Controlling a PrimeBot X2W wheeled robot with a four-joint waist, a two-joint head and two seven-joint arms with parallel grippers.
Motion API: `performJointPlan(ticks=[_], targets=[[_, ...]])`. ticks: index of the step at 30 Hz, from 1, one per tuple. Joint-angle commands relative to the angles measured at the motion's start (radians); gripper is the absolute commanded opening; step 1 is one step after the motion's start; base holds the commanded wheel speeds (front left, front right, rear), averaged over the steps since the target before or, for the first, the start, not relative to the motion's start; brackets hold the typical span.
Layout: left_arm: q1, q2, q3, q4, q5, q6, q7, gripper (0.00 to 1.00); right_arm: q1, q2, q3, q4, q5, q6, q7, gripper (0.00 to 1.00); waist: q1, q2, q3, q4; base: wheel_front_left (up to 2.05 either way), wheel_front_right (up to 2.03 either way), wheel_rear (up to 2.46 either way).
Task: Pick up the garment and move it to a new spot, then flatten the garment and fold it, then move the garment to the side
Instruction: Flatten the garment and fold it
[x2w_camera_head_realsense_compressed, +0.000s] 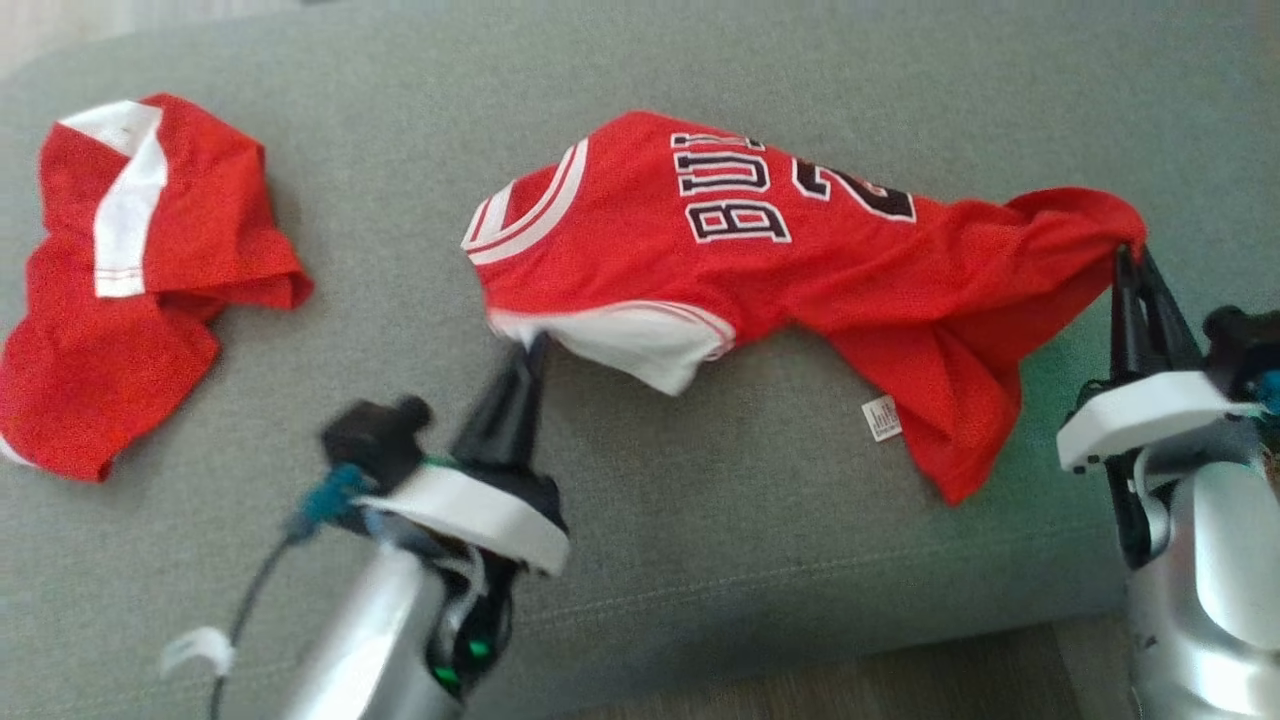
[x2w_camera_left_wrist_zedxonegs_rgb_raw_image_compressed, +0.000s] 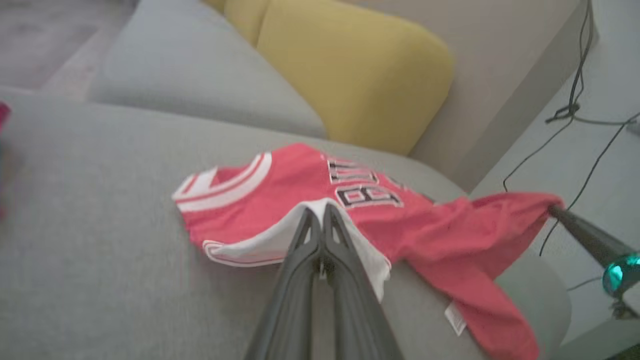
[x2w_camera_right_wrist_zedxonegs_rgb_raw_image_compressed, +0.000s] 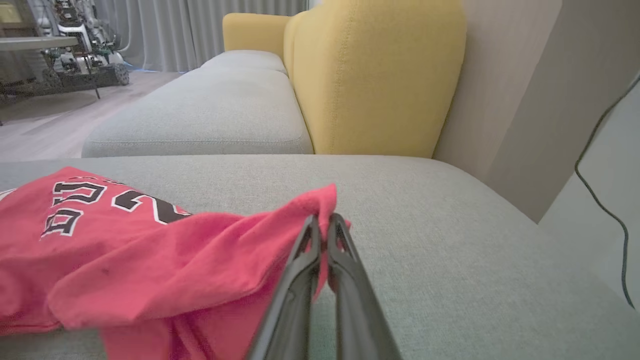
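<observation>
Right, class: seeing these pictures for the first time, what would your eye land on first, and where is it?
The red jersey, stretched across the middle of the grey sofa seat, pinched at its white-trimmed edge by the left gripper and at its other end by the right gripper. Then a second red garment crumpled at the seat's left, and the yellow cushion behind.

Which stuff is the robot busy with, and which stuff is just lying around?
Part of the job:
red jersey, pinched at both ends
left gripper, shut on its white-trimmed edge
right gripper, shut on its red end
grey seat under it

Just lying about:
other red and white garment
yellow cushion
black cables
</observation>
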Motion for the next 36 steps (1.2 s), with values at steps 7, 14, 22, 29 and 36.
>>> performJointPlan(ticks=[7, 14, 22, 29, 36], targets=[[-0.076, 0.01, 0.223, -0.31, 0.045, -0.047, -0.006, 0.0, -0.14, -0.022, 0.048, -0.066, -0.07, 0.0, 0.055, 0.0, 0.0, 0.0, -0.083, 0.025, 0.0, 0.0, 0.0], [-0.185, 0.041, 0.284, -0.405, 0.014, -0.056, 0.021, 0.0, -0.256, -0.051, 0.084, -0.074, -0.013, 0.0, 0.102, 0.0, 0.0, 0.0, -0.152, 0.022, 0.0, 0.0, 0.0], [-0.289, 0.052, 0.357, -0.509, -0.077, 0.005, 0.175, 0.0, -0.4, -0.048, 0.128, -0.092, 0.324, 0.0, 0.263, 0.0, 0.0, 0.0, -0.209, -0.004, 0.0, 0.0, 0.0], [-0.277, 0.046, 0.398, -0.535, -0.158, 0.09, 0.303, 0.0, -0.45, -0.014, 0.033, -0.097, 0.649, 0.0, 0.564, 0.0, 0.0, 0.0, -0.223, -0.009, 0.0, 0.0, 0.0], [-0.292, 0.069, 0.409, -0.519, -0.196, 0.132, 0.419, 0.0, -0.517, -0.004, -0.112, -0.038, 0.672, 0.0, 0.777, 0.0, 0.0, 0.0, -0.192, 0.002, 0.0, 0.0, 0.0]])
